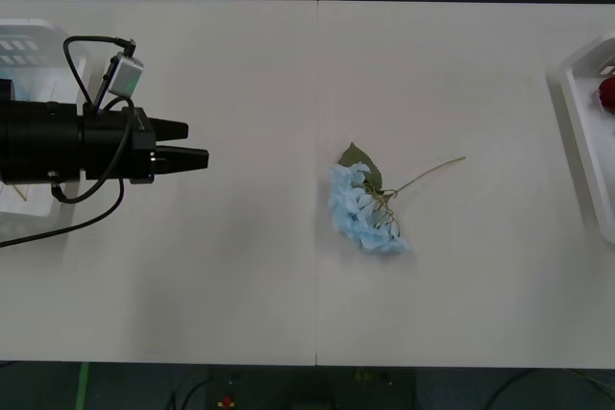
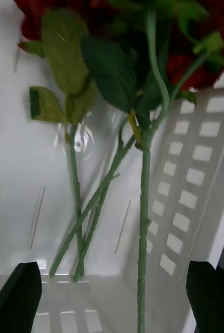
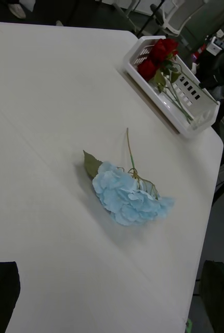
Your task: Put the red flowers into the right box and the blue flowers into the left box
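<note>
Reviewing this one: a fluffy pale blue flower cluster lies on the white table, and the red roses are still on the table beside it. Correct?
Not quite. The pale blue flower cluster does lie on the white table, but the red roses are inside the white slotted plastic box at the table's right end, as the left wrist view shows.

Blue flower [image 1: 365, 210] on table; roses [image 3: 157, 56] boxed.

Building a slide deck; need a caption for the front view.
Left gripper open, hovering beside left box; one blue flower lies mid-table.
</note>
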{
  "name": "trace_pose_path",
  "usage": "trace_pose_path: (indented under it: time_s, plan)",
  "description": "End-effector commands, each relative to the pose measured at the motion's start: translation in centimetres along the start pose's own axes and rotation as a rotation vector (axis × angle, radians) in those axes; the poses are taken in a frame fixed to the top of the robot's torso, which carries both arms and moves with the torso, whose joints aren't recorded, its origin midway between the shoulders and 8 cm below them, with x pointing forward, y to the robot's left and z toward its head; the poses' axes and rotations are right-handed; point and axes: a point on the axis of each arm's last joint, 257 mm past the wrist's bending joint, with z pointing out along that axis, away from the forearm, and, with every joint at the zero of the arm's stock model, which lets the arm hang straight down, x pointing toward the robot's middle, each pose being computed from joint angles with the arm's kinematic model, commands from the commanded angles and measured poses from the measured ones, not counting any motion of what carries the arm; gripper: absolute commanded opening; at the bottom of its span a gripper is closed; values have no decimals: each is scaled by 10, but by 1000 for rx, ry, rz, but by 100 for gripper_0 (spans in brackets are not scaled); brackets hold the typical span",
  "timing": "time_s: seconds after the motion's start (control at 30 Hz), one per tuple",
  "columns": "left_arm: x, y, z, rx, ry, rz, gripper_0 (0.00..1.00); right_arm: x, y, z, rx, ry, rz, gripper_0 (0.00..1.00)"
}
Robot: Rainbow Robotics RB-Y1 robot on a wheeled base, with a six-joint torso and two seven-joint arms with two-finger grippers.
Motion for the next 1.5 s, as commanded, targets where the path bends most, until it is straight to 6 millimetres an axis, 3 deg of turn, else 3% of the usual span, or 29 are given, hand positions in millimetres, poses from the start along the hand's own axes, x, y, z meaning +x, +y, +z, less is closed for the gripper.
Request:
trace_pose_path:
  time_s: [0.03,0.2,0.27,0.3,0.43,0.83,1.07,1.5]
  plan:
    - [3,-2,8,3,-34,50,100,-64,-24,-48,10,-121,-163,81]
    - [6,1,9,-7,-25,55,100,-104,23,-61,-32,-187,-492,82]
    - [6,0,9,-6,-24,56,100,-119,55,-65,-44,-207,-697,82]
    - [6,0,9,-6,-24,56,100,-121,61,-65,-45,-211,-736,82]
    - [6,1,9,-8,-24,60,100,-130,122,-63,-90,-223,-927,82]
    - [6,0,10,-6,-24,58,100,-147,256,-78,-231,-249,-1279,82]
    - [6,0,9,-7,-25,58,100,-149,306,-73,-275,-249,-1388,82]
    - [5,2,9,-14,-31,57,100,-144,398,-40,-306,-254,-1525,82]
